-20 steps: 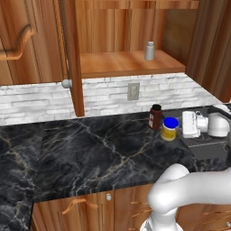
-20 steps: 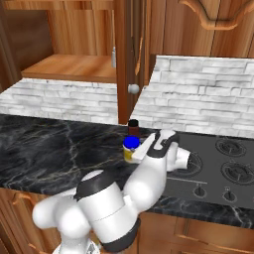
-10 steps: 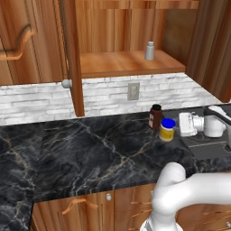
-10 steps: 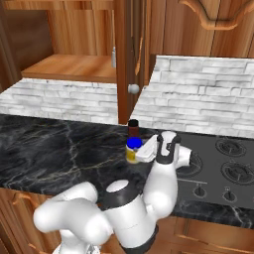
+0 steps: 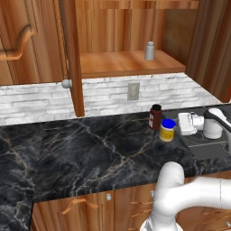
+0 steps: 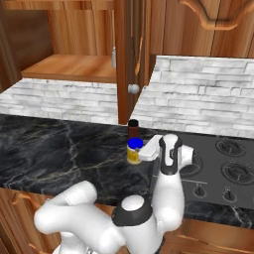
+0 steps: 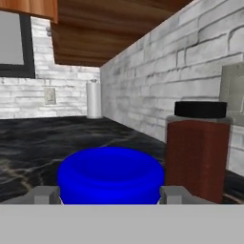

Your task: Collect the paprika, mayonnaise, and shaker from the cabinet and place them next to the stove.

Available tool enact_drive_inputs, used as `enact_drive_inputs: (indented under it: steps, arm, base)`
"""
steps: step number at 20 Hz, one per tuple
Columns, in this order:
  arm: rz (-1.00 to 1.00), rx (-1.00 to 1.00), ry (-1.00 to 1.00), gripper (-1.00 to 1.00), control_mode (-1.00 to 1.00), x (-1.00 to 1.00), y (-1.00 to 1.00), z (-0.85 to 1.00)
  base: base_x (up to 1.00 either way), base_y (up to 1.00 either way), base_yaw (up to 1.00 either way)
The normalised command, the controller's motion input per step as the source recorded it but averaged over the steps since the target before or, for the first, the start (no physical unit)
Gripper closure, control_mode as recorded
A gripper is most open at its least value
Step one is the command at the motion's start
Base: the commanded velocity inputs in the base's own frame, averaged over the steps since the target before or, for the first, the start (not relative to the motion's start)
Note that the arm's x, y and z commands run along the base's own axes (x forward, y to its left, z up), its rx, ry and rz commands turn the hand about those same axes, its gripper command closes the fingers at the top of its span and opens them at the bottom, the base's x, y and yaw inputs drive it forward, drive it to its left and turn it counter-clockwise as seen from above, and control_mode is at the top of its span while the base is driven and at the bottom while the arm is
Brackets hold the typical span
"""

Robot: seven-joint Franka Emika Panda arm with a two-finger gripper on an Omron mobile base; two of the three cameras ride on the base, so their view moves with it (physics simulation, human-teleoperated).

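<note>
Since the earlier frame my claw [image 5: 182, 125] has slid in onto the mayonnaise [image 5: 167, 130] at right of center; jaws stand apart, gripping nothing. Paprika [image 5: 155, 116] touches it behind; shaker [image 5: 150, 50] sits on the cabinet [image 5: 131, 63] shelf, upper frame.

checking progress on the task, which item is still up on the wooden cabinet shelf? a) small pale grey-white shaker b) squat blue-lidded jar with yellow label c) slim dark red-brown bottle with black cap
a: the small pale grey-white shaker stands on the plank shelf of the reddish-brown wooden cabinet, while the other two sit on the counter.
</note>
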Motion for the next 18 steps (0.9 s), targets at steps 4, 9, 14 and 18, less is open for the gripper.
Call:
enact_drive_inputs:
  steps: [4,9,14,18]
  arm:
    - [0.00,0.00,0.00,-1.00,-1.00,0.01,0.00,-0.31]
    - [0.00,0.00,0.00,-1.00,-1.00,-0.04,-0.04,-0.02]
    - [0.00,0.00,-0.01,-1.00,-1.00,-0.22,-0.07,0.11]
    - [0.00,0.00,-0.04,-1.00,-1.00,-0.40,-0.07,0.22]
  base:
    - [0.00,0.00,0.00]
    - [0.00,0.00,0.00]
    - [0.00,0.00,0.00]
    - [0.00,0.00,0.00]
